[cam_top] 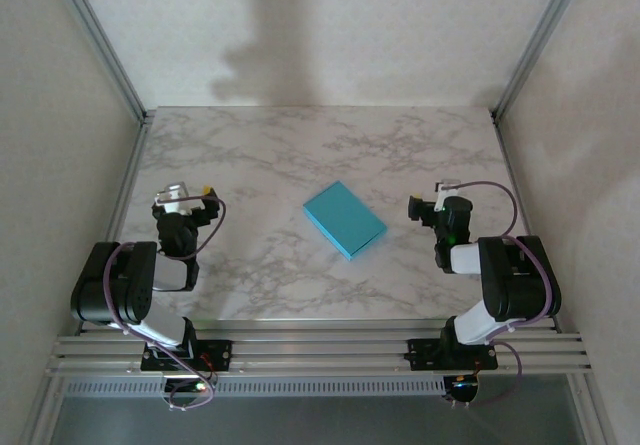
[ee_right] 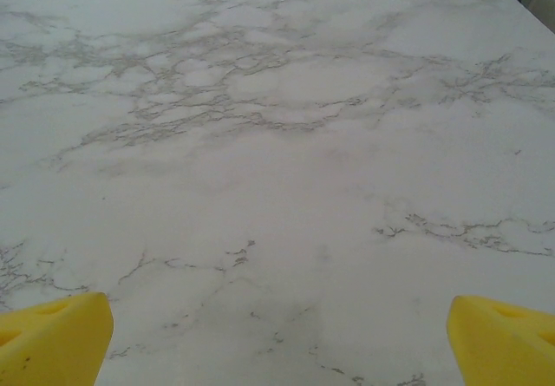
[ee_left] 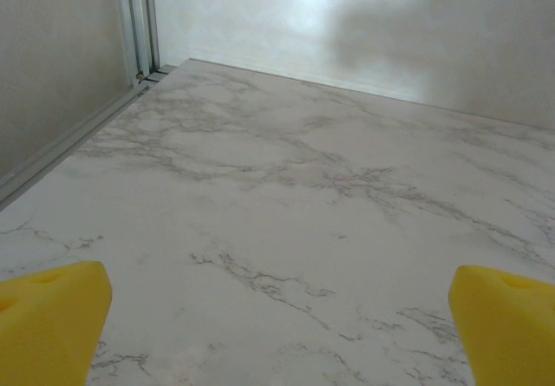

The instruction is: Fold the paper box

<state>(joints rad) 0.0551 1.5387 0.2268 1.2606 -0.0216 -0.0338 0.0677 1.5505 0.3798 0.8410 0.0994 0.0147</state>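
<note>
1 paper box [cam_top: 345, 220] lay flat on the marble bench [cam_top: 250, 145], turquoise face up, skewed to the bench edges. 2 grippers, neither touching the box: left gripper [ee_left: 277, 286] well to the box's left, right gripper [ee_right: 277, 317] nearer, on the box's right. Each had 2 yellow pads [ee_left: 52, 317] spread wide apart, w/ bare bench btwn them.

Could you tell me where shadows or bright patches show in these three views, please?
Top external: a soft shadow darkens the back wall; the paper box is evenly lit. Left wrist: the far wall shows shadow beside a bright patch. Right wrist: flat light on the table, yellow fingers slightly soft.
</note>
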